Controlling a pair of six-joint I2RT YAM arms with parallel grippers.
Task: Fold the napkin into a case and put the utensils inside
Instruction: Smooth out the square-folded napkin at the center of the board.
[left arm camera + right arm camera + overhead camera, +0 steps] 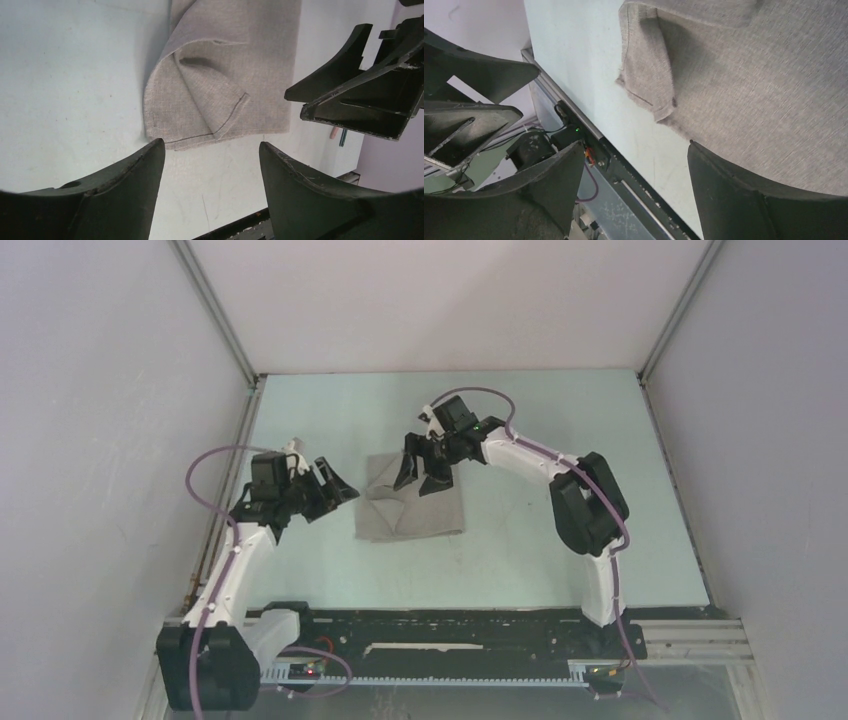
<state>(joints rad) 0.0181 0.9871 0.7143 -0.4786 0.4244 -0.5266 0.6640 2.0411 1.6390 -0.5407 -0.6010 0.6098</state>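
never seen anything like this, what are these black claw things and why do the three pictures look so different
It's a robot: a left arm and a right arm bolted at the near edge of a pale table. The wide picture looks down from above and behind them; the other two come from cameras on each wrist, so the dark prongs at the bottom are that arm's own tool. A grey napkin lies there, partly folded. The left tool sits beside it, the right tool above its middle; both are open and hold nothing.
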